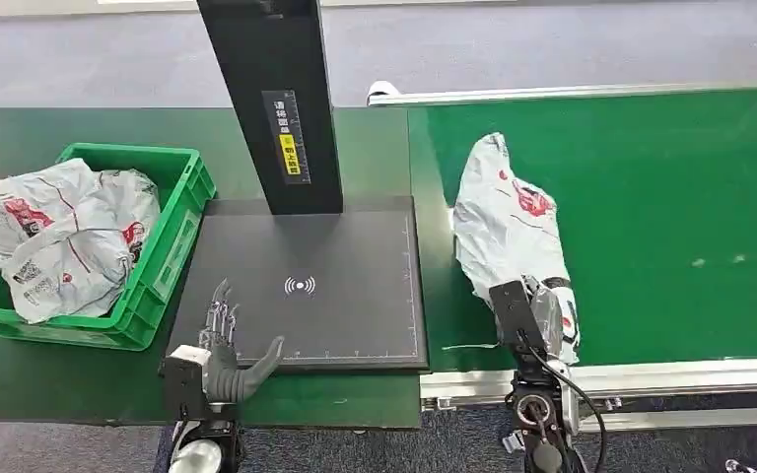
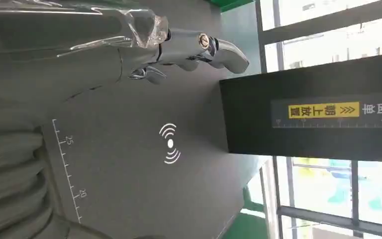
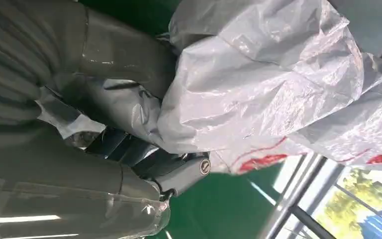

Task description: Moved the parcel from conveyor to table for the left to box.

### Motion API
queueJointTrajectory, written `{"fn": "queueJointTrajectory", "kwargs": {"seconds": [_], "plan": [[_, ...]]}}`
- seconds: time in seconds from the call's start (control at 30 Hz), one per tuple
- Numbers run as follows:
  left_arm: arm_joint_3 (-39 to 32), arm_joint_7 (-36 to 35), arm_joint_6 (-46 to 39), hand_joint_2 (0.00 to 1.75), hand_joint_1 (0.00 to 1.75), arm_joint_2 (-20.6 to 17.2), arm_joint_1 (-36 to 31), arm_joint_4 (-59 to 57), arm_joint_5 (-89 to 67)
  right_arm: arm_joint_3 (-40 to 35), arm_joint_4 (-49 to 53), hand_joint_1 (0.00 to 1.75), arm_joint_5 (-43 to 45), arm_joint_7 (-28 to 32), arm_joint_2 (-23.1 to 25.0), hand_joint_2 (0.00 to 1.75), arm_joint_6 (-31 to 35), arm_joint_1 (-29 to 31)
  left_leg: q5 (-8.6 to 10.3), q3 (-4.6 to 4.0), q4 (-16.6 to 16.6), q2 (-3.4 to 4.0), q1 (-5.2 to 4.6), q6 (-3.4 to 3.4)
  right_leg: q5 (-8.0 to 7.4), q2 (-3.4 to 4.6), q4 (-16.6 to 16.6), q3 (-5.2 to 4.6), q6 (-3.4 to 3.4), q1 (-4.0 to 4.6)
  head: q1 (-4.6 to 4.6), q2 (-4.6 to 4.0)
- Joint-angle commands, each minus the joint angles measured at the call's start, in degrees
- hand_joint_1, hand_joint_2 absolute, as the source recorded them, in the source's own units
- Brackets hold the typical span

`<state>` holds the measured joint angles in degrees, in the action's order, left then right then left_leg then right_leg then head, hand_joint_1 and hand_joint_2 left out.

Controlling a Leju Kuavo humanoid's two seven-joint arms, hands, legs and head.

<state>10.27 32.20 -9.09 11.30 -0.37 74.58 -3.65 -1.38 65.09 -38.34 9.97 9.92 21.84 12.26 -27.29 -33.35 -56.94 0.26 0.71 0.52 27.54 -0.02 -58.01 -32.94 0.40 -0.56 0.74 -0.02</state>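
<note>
The parcel (image 1: 509, 222) is a crinkled grey poly bag: soft, light, probably slippery, best gripped by bunched film at its near end. It is held above the green conveyor (image 1: 670, 217), right of centre, long axis running from upper frame down toward the robot. The right hand (image 1: 550, 317) appears to grasp its lower end. The left hand (image 1: 225, 345) hovers open above the black plate.
</note>
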Motion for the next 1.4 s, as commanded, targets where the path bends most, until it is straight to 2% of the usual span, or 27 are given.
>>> {"fn": "queueJointTrajectory", "kwargs": {"seconds": [0.03,0.1,0.2,0.4,0.5,0.57,0.7,0.83,0.97,1.03,1.07,1.17,1.2,1.23,1.27,1.37,1.4], "plan": [[-4.16,1.85,-2.79,1.75,0.0,-1.64,3.11,5.35,-1.77,-7.08,21.64,1.75,6.06,7.66,-4.21,1.75,-0.98,-4.94,-0.01,0.01,0.01,0.02,-0.01,-0.01,0.01,0.03,0.0,-0.02,-0.02,-0.01,0.0,0.0],[-6.55,2.07,-2.83,1.75,0.0,-1.79,4.23,8.21,-2.39,-10.34,29.65,1.75,2.85,7.76,-7.34,1.75,-2.15,-5.01,-0.04,-0.08,-0.04,0.0,-0.04,-0.01,0.05,0.02,-0.08,-0.12,-0.02,-0.04,0.0,0.02],[-8.86,2.47,-2.03,1.75,0.0,-1.83,3.59,9.23,-2.35,-14.07,28.69,1.75,0.83,6.28,-8.74,1.75,-5.77,2.62,-0.06,-0.07,-0.05,0.18,-0.04,-0.02,0.01,0.19,-0.08,-0.18,-0.02,-0.03,-0.04,0.02],[-9.07,1.78,-1.33,1.75,0.0,-1.86,-2.73,6.0,-4.14,-25.03,11.86,1.75,-0.88,3.08,-4.63,1.75,-11.59,19.75,0.05,-0.07,-0.03,0.37,-0.02,0.0,-0.13,0.33,-0.08,-0.22,-0.04,0.0,-0.02,0.0],[-10.04,1.79,-1.25,1.75,0.0,-2.59,-5.93,3.54,-2.72,-30.3,-4.34,1.75,0.53,1.4,0.06,1.75,-14.93,29.21,0.14,0.02,0.02,0.52,-0.02,0.0,-0.19,0.48,-0.07,-0.14,-0.06,-0.01,0.0,0.0],[-9.93,1.81,-1.07,1.75,0.0,-3.14,-7.21,2.77,-2.26,-32.27,-11.58,1.75,0.89,1.04,3.07,1.75,-15.71,32.0,0.2,0.15,0.09,0.61,0.0,0.03,-0.3,0.58,-0.02,-0.07,-0.1,0.01,-0.02,0.0],[-9.85,1.49,-1.23,1.75,0.0,-3.94,-9.63,1.34,-0.67,-35.26,-21.97,1.75,1.82,-0.24,7.61,1.75,-17.97,34.07,0.22,0.22,0.13,0.34,0.01,0.05,-0.21,0.3,-0.02,0.05,-0.12,0.03,-0.02,0.0],[-10.99,0.92,-1.36,1.75,0.0,-3.88,-10.83,1.01,0.18,-36.97,-34.85,1.75,4.56,0.33,10.08,1.75,-19.89,34.5,0.2,0.23,0.13,0.22,0.04,0.04,-0.16,0.2,-0.01,0.12,-0.08,0.05,0.0,0.02],[-11.61,0.59,-1.49,1.75,0.0,-4.55,-11.26,-0.41,0.47,-40.93,-38.93,1.75,7.38,0.5,10.08,1.75,-20.88,32.37,0.25,0.26,0.23,0.08,0.05,0.02,-0.16,0.07,0.12,0.22,-0.08,0.07,0.0,0.0],[-11.71,0.59,-1.33,1.75,0.0,-4.88,-11.53,-1.6,0.5,-42.4,-40.32,1.61,9.54,0.17,10.08,1.75,-22.8,31.84,0.2,0.11,0.1,0.08,0.04,0.03,-0.12,0.08,0.0,0.07,-0.07,0.06,0.0,0.0],[-11.68,0.59,-1.29,1.75,0.0,-5.02,-11.58,-1.99,0.37,-42.56,-40.99,1.75,10.04,0.4,10.08,1.75,-23.21,31.72,0.25,0.21,0.21,0.06,0.05,0.02,-0.16,0.08,0.11,0.17,-0.09,0.07,-0.02,0.02],[-11.77,0.55,-1.32,1.75,0.0,-5.1,-11.34,-2.38,0.23,-42.28,-42.05,1.75,10.55,0.65,9.52,1.75,-24.11,30.94,0.26,0.18,0.2,-0.05,0.03,0.02,-0.13,-0.02,0.1,0.15,-0.09,0.05,0.0,0.0],[-11.78,0.49,-1.37,1.75,0.0,-5.06,-11.26,-2.43,0.09,-42.23,-42.26,1.54,10.56,0.62,9.17,1.75,-24.25,30.69,0.24,0.16,0.17,-0.06,0.06,0.03,-0.12,-0.04,0.09,0.14,-0.09,0.07,0.0,0.0],[-11.81,0.41,-1.43,1.75,0.0,-5.03,-11.16,-2.36,-0.08,-42.12,-42.04,0.28,10.54,0.62,8.92,1.75,-24.2,30.39,0.22,0.09,0.11,-0.05,0.04,0.02,-0.1,-0.03,0.03,0.05,-0.08,0.05,-0.02,0.0],[-11.84,0.34,-1.48,1.75,0.0,-5.02,-10.92,-2.2,-0.22,-41.65,-41.68,0.0,10.83,0.77,8.64,1.75,-23.8,30.04,0.25,0.16,0.19,-0.11,0.04,0.01,-0.12,-0.08,0.11,0.15,-0.08,0.06,0.0,0.0],[-11.82,0.0,-1.5,1.75,0.0,-4.81,-9.56,-1.23,-0.95,-39.8,-38.79,0.0,11.56,2.94,7.25,1.75,-21.04,28.98,0.24,0.16,0.18,-0.08,0.05,0.0,-0.13,-0.06,0.12,0.15,-0.07,0.07,-0.02,0.0],[-11.66,-0.29,-1.57,1.75,0.0,-4.84,-9.0,-0.66,-1.61,-38.4,-35.82,0.0,11.96,4.88,6.58,1.75,-18.3,28.13,0.23,0.1,0.13,-0.07,0.03,0.0,-0.11,-0.05,0.08,0.08,-0.06,0.05,0.0,0.0]]}}
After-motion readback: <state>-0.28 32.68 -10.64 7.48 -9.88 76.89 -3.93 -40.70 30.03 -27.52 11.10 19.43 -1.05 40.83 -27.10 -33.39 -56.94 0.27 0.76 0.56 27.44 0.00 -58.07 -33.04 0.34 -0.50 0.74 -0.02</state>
